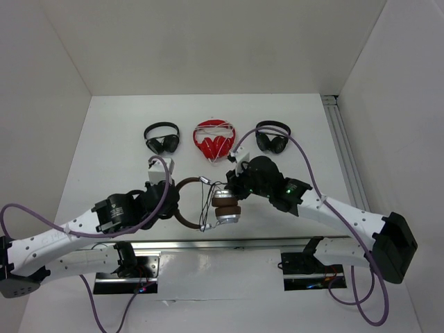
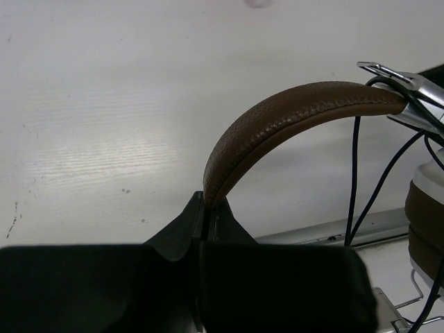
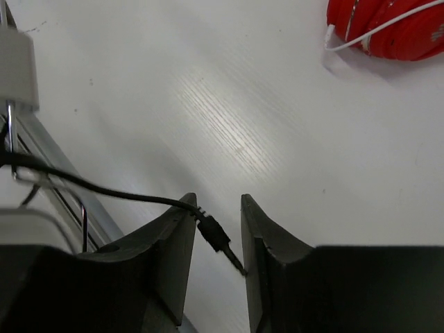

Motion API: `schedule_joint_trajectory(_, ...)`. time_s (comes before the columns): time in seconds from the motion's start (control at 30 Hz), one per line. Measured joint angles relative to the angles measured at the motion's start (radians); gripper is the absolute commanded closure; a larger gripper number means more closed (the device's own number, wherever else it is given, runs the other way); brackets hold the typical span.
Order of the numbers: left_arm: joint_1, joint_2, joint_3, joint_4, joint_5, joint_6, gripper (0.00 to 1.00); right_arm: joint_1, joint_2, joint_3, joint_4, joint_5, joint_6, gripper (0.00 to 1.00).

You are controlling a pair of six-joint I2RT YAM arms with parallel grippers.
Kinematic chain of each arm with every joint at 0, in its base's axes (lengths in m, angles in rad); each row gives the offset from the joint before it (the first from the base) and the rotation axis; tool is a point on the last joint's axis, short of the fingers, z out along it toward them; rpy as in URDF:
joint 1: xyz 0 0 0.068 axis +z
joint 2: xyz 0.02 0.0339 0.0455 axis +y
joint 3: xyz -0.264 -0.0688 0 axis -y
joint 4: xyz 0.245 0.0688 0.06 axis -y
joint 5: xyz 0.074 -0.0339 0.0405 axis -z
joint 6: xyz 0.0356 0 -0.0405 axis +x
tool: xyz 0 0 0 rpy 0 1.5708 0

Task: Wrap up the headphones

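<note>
The headphones [image 1: 186, 220] are held up near the table's front edge, brown headband to the left, silver cups with brown pads [image 1: 227, 208] to the right. My left gripper [image 1: 171, 198] is shut on the headband [image 2: 291, 111], pinched between the fingertips [image 2: 206, 208]. The thin dark cable [image 1: 205, 205] hangs in loops beside the cups [image 2: 354, 173]. My right gripper [image 1: 233, 182] is just above the cups, jaws apart [image 3: 216, 208]. The cable's plug [image 3: 218, 238] lies slantwise between the fingers, its tip touching the right finger.
Two small black pairs [image 1: 161, 137] [image 1: 272, 137] and a red pair with white cord [image 1: 214, 139] [image 3: 388, 28] lie in a row at the back. A metal rail [image 1: 343, 146] runs along the right side. White walls enclose the table.
</note>
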Motion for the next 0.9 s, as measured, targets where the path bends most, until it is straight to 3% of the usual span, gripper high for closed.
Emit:
schedule_joint_trajectory(0.2, 0.000, 0.010, 0.023, -0.075, -0.056, -0.104, 1.00, -0.002, -0.077, -0.051, 0.008, 0.066, 0.047, 0.35)
schedule_joint_trajectory(0.33, 0.008, 0.004, 0.037, -0.099, -0.068, -0.129, 1.00, -0.002, -0.083, -0.074, 0.018, 0.109, 0.076, 0.33)
schedule_joint_trajectory(0.4, 0.023, -0.003, 0.043, -0.101, -0.070, -0.134, 1.00, -0.002, -0.083, -0.087, 0.019, 0.130, 0.088, 0.21)
schedule_joint_trajectory(0.43, 0.032, -0.006, 0.045, -0.104, -0.070, -0.135, 1.00, -0.002, -0.083, -0.092, 0.018, 0.142, 0.098, 0.20)
schedule_joint_trajectory(0.47, 0.042, -0.010, 0.046, -0.105, -0.069, -0.135, 1.00, -0.003, -0.083, -0.095, 0.018, 0.156, 0.103, 0.09)
schedule_joint_trajectory(0.5, 0.051, -0.013, 0.046, -0.106, -0.068, -0.135, 1.00, -0.005, -0.083, -0.097, 0.021, 0.170, 0.112, 0.06)
schedule_joint_trajectory(0.73, 0.125, -0.035, 0.046, -0.111, -0.055, -0.149, 1.00, -0.036, -0.084, -0.117, 0.028, 0.257, 0.175, 0.02)
schedule_joint_trajectory(0.9, 0.257, -0.022, 0.047, -0.126, -0.023, -0.161, 1.00, -0.064, -0.102, -0.124, 0.004, 0.362, 0.262, 0.02)
